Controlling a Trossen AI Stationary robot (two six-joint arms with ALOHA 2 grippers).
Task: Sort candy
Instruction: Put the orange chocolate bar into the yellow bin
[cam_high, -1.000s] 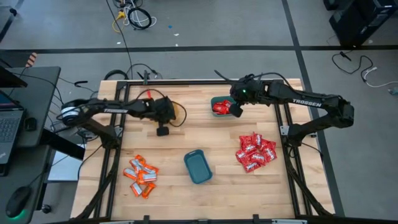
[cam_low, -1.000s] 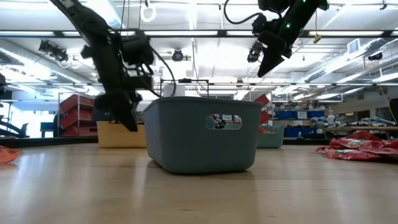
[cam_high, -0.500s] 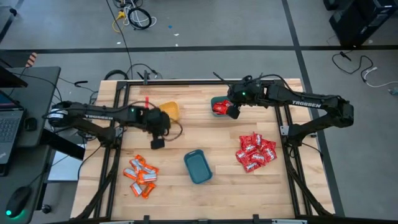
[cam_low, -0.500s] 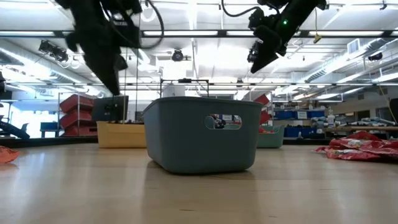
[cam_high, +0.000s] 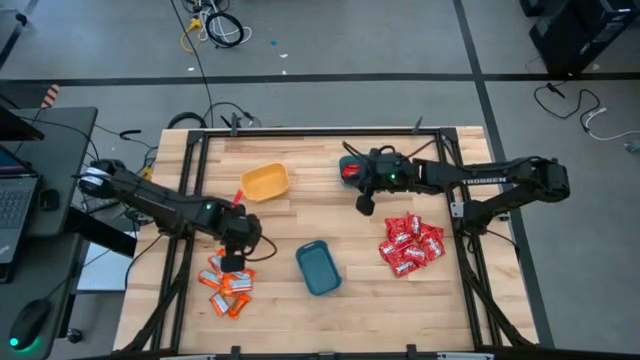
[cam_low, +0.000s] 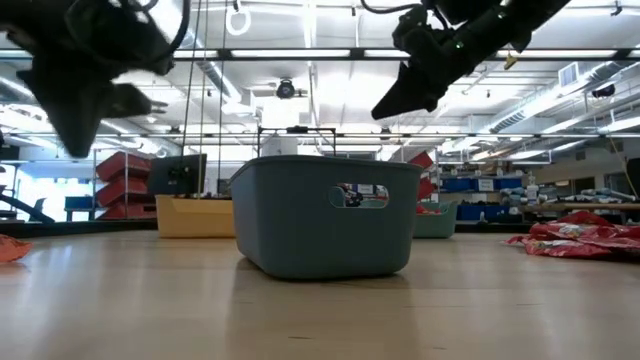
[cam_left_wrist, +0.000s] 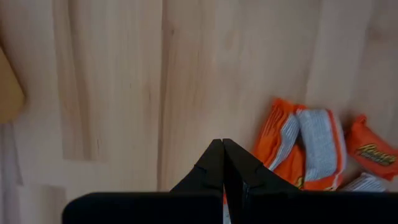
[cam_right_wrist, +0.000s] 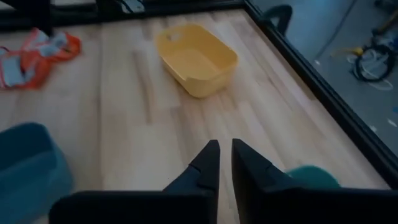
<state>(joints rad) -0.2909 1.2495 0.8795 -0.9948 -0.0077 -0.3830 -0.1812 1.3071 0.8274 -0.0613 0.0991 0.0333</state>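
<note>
Hovering clenched and empty, the left pincer (cam_high: 229, 262) hangs right over the crinkled orange-and-white candy packets (cam_high: 226, 281) heaped near the pale wooden tabletop's (cam_high: 300, 225) left edge. The right pincer (cam_high: 364, 207), fingers a sliver apart, grasps nothing beside the far teal bin (cam_high: 347, 166) of red sweets; glossy red packets (cam_high: 411, 243) lie piled in front of it. Bare boards stretch between it, the yellow plastic bin (cam_high: 265, 182) and the nearer teal bin (cam_high: 318, 267).

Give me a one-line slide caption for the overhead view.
Left gripper shut above the orange-and-white candy pile; right gripper beside the far teal bin, red candy pile waiting.
</note>
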